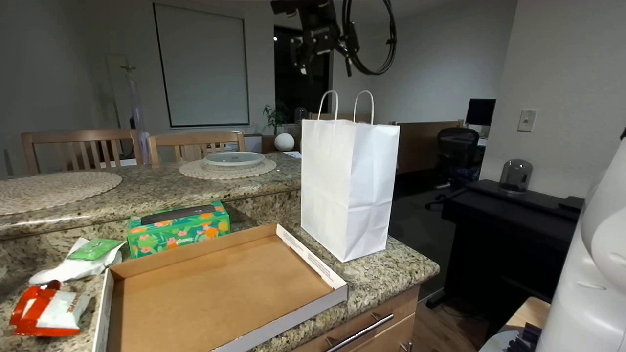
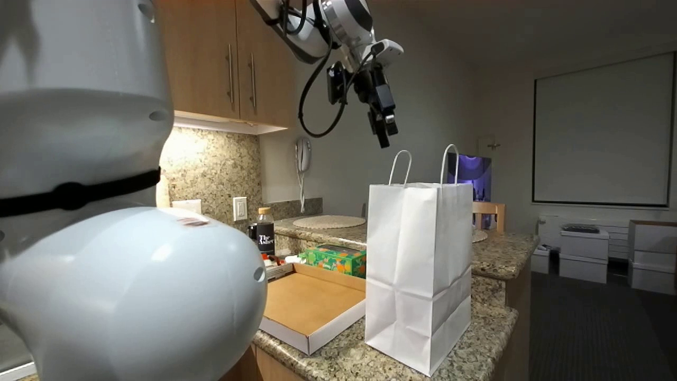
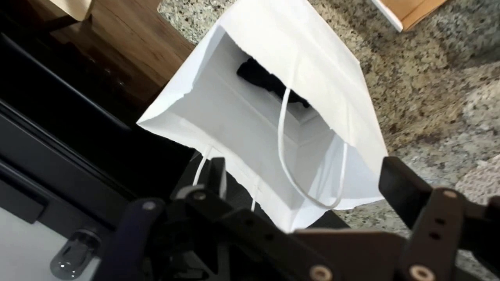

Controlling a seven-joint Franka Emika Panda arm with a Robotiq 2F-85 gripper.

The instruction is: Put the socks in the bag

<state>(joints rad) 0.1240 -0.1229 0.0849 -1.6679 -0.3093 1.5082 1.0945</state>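
High in an exterior view hangs the gripper (image 1: pixel 326 73), and there's the white bag (image 1: pixel 337 190), standing upright below it at six o'clock. In an exterior view, too, the bag sits just shy of six from the gripper, with the cardboard tray (image 2: pixel 312 301) between eight and nine from the bag. Into the wrist view: jaws spread wide, and the black socks (image 3: pixel 261 76), number unclear, lie inside the bag, toward eleven o'clock from those jaws!
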